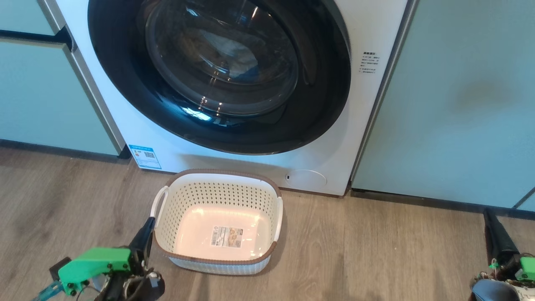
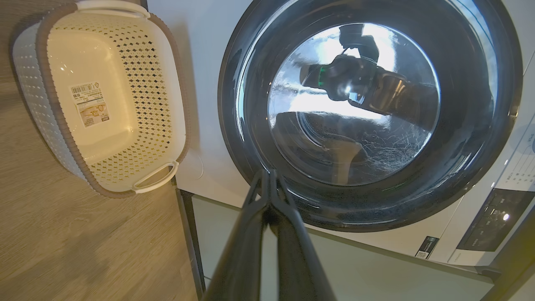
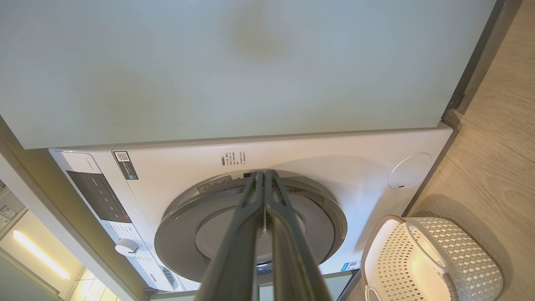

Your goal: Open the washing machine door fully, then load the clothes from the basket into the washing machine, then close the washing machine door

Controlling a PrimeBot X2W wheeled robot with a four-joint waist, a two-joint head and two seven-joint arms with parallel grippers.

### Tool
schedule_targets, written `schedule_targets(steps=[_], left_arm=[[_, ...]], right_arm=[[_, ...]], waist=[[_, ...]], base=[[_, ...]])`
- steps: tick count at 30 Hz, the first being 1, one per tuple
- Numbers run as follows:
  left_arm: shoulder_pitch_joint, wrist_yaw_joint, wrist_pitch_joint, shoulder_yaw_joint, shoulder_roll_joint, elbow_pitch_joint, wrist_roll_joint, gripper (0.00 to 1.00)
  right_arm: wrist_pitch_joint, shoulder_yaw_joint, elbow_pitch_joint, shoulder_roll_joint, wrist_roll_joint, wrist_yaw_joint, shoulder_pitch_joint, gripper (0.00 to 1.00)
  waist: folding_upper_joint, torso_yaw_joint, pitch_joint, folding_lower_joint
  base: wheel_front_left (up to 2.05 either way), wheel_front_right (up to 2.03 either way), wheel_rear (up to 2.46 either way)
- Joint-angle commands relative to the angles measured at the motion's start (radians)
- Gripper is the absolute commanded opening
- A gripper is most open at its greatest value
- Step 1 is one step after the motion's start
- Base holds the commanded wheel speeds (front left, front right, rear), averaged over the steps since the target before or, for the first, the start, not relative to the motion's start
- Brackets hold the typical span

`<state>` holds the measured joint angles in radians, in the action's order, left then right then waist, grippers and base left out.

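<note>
Left gripper [image 2: 267, 175], right gripper [image 3: 264, 174]: closed, empty, facing washer [image 1: 368, 125]; basket [image 1: 217, 172] on wood floor [image 1: 376, 251] before it, cabinets [image 1: 451, 104] flanking.

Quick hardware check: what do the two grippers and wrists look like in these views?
Left gripper and right gripper: two long, slim dark fingers each, tapering to narrow tips, slotted near the ends. A bright green plastic mount at each wrist, thin wires beside it, a blue-grey housing on the right.
</note>
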<state>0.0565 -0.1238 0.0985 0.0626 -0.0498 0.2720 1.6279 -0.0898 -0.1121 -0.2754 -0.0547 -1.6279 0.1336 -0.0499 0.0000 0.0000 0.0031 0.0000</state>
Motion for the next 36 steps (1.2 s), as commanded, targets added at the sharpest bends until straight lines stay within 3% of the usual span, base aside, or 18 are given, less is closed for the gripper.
schedule_targets(steps=[1,36], left_arm=[[0.05,-0.007,0.006,0.04,-0.009,-0.027,-0.01,0.0],[0.051,-0.007,0.009,0.045,-0.006,-0.027,-0.014,0.0]], right_arm=[[-0.01,0.015,0.032,-0.008,0.005,-0.003,-0.056,0.0],[-0.015,0.008,0.031,-0.003,0.011,-0.003,-0.057,0.0]], waist=[[0.0,0.0,0.0,0.0],[0.0,0.0,0.0,0.0]], base=[[0.0,0.0,0.0],[0.0,0.0,0.0]])
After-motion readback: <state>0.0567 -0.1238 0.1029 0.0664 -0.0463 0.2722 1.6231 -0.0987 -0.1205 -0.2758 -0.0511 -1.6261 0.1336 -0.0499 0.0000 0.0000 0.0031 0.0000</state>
